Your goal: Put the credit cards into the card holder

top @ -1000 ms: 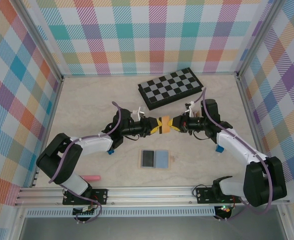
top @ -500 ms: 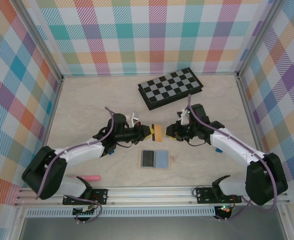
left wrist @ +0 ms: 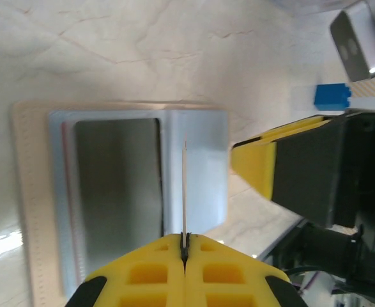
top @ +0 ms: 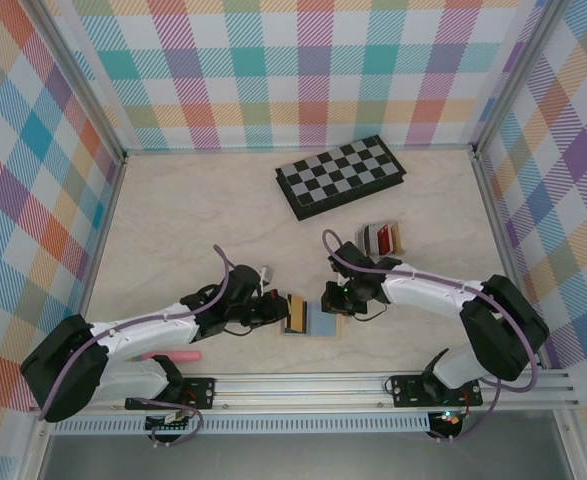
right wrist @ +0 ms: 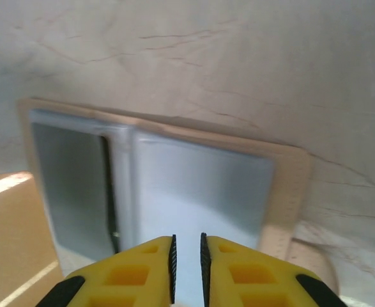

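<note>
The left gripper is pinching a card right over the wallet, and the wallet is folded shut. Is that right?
Not quite. The card holder is lying open, not folded shut, with its grey pockets facing up; the left wrist view shows it. The left gripper does pinch a credit card edge-on above it.

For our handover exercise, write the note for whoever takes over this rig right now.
Left end effector: shut on one credit card, held edge-on over the open card holder.
Right end effector: narrowly open, empty, above the card holder.
Other credit cards: side by side in a rack farther back on the right, red among them.
Done: one card brought to the holder. Left: slot it in, then the others.
</note>
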You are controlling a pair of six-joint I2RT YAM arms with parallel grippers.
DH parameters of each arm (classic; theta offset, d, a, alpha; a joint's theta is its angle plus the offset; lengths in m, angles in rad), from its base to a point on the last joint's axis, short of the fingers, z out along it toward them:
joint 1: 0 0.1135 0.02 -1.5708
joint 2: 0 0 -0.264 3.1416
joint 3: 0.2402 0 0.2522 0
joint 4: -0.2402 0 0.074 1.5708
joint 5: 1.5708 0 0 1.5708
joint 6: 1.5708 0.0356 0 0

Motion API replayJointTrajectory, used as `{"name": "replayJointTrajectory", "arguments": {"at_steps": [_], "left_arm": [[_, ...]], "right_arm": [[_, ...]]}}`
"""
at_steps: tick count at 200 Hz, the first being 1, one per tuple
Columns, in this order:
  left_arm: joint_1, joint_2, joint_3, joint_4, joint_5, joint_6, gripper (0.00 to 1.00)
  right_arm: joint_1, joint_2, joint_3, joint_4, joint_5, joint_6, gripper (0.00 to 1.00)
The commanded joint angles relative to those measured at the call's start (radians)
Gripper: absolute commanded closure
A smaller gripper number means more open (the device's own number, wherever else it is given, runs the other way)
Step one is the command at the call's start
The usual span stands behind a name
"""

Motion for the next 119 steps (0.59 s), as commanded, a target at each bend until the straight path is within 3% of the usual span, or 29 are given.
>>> {"name": "replayJointTrajectory", "arguments": {"at_steps": [1,119], "left_arm": [[-0.025,-0.006,-0.017,0.067,-0.044,0.003,1.00],[-0.064,0.144,-0.012,0.219,-0.032,0.013,1.00]], "right_arm": [[0.003,0.017,-0.036,-0.009,0.044,0.027,0.81],[0.003,0.058,-0.084,-0.005,0.086,0.039,0.83]]}}
